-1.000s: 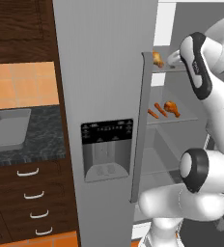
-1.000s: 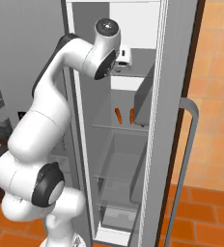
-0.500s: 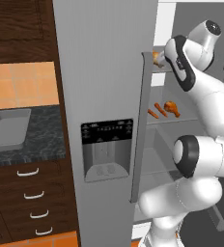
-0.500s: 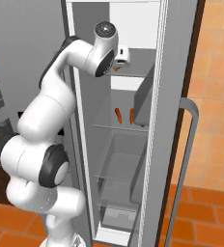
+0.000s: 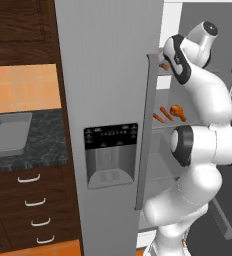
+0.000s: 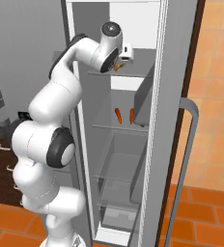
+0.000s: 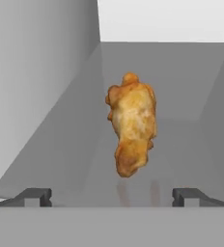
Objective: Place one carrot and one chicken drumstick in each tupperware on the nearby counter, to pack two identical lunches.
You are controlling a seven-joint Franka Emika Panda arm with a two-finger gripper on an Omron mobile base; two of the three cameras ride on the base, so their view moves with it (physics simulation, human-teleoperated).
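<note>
The arm reaches up into the open fridge (image 6: 147, 144), its gripper (image 7: 111, 195) level with the upper shelf (image 6: 133, 75). In the hand view the jaws stand wide apart with nothing between them, and 1 fingertip (image 7: 34, 195) shows at each lower corner. Ahead of them 1 chicken drumstick (image 7: 131, 128) lies on the grey shelf floor, its narrow end nearer the camera, clear of both tips and roughly centred between them. In the right base view that drumstick (image 6: 117, 66) shows as a small orange-brown speck just below the white hand.

On the shelf below lie 2 carrots: in the right base view one carrot (image 6: 118, 114) and the other carrot (image 6: 132, 115) lie side by side, apart from each other. In the left base view a second drumstick (image 5: 177, 112) rests on the same shelf just right of a carrot (image 5: 165, 113).

Left of the fridge, the desk (image 5: 43, 147) of dark marbled stone carries 1 light-grey rectangular tupperware (image 5: 8, 135), which looks empty as far as it shows. Below it are dark wood drawers (image 5: 33, 210) with curved silver handles. The fridge's closed left door (image 5: 108, 125) carries a dispenser panel (image 5: 110, 160).
</note>
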